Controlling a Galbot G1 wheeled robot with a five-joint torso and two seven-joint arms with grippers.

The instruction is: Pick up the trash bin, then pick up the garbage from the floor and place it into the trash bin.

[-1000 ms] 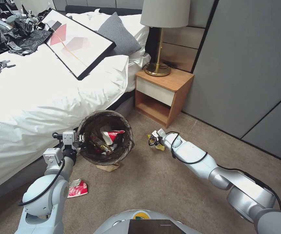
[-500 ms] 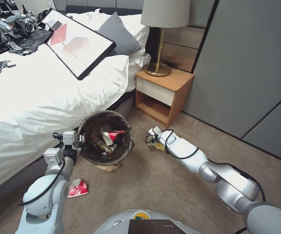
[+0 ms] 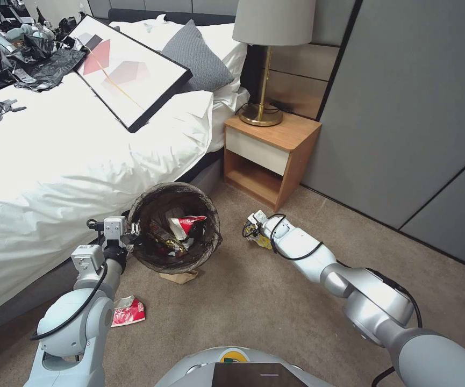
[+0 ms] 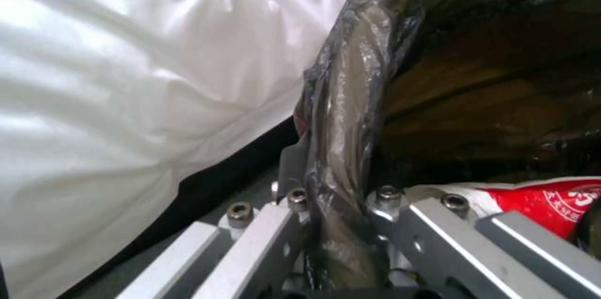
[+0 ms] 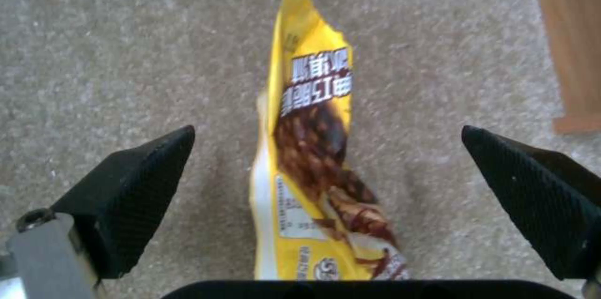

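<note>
The trash bin [image 3: 174, 226], lined with a dark bag, is tipped so its mouth faces me; wrappers lie inside it. My left gripper [image 3: 134, 234] is shut on its rim, and in the left wrist view the left gripper [image 4: 338, 205] pinches the bagged rim [image 4: 350, 102] beside a red wrapper [image 4: 551, 200]. My right gripper [image 3: 251, 228] hangs low over a yellow wrapper [image 3: 263, 243] on the floor [image 3: 254, 306]. Its fingers [image 5: 134, 181] are spread wide on either side of the yellow wrapper [image 5: 313, 158]. A red wrapper [image 3: 128, 310] lies by my left arm, and a brown paper bag [image 3: 178, 277] sticks out under the bin.
The bed [image 3: 81, 156] runs along the left, close behind the bin. A wooden nightstand [image 3: 270, 156] with a lamp [image 3: 267, 80] stands just beyond the right gripper. Grey wall panels [image 3: 404, 107] close off the right side. Open carpet lies in front of me.
The right arm has shifted left and stretched out, bringing its gripper slightly farther forward over the yellow wrapper. The left gripper and the bin have stayed put.
</note>
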